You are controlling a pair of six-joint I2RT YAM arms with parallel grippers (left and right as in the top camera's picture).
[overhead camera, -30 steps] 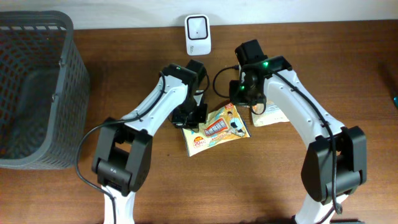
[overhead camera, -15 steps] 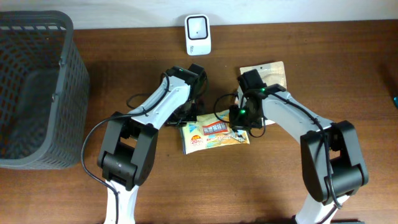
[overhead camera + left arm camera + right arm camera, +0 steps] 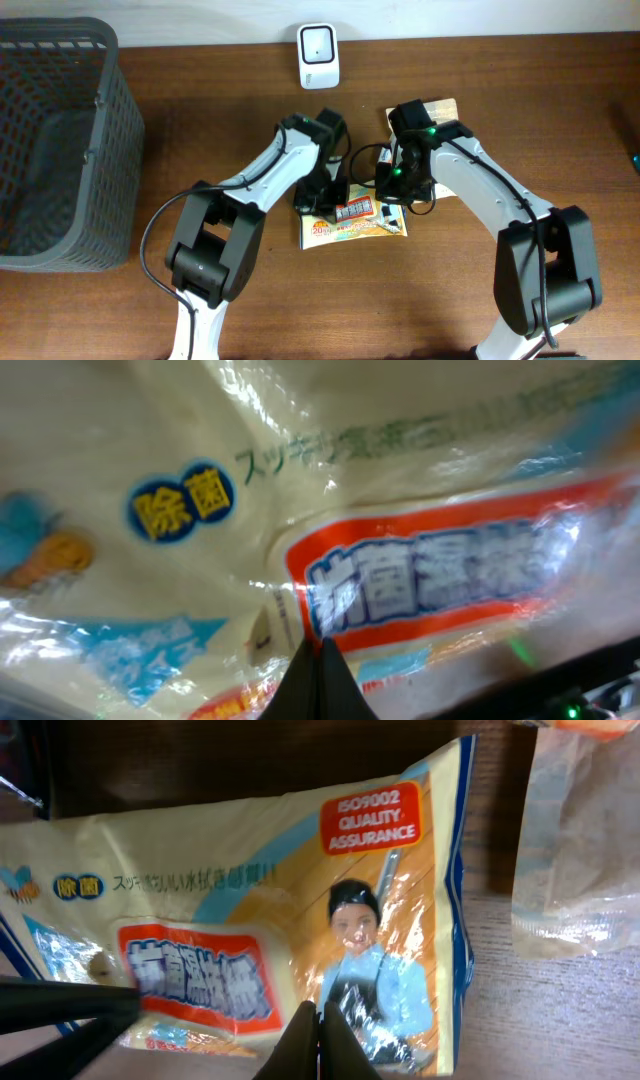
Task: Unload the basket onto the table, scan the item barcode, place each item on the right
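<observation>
Currently: left pincer (image 3: pixel 322 665) shut, right pincer (image 3: pixel 318 1025) shut, left tip at yellow packet (image 3: pixel 240 890), right tip above it.

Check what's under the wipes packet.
Bare wooden table shows round the wipes packet; the packet itself hides whatever lies beneath. The other packet lies beside it, not under.

The wipes packet (image 3: pixel 300 900) is showing cream-yellow film, a red-orange banner (image 3: pixel 195 982) with blue characters, a red ISO9002 badge (image 3: pixel 372 817) and a blue-aproned figure (image 3: pixel 375 980). The mesh basket (image 3: pixel 60 150) is showing dark grey, the scanner (image 3: pixel 317 55) white, the counter (image 3: pixel 450 300) brown woodgrain.
</observation>
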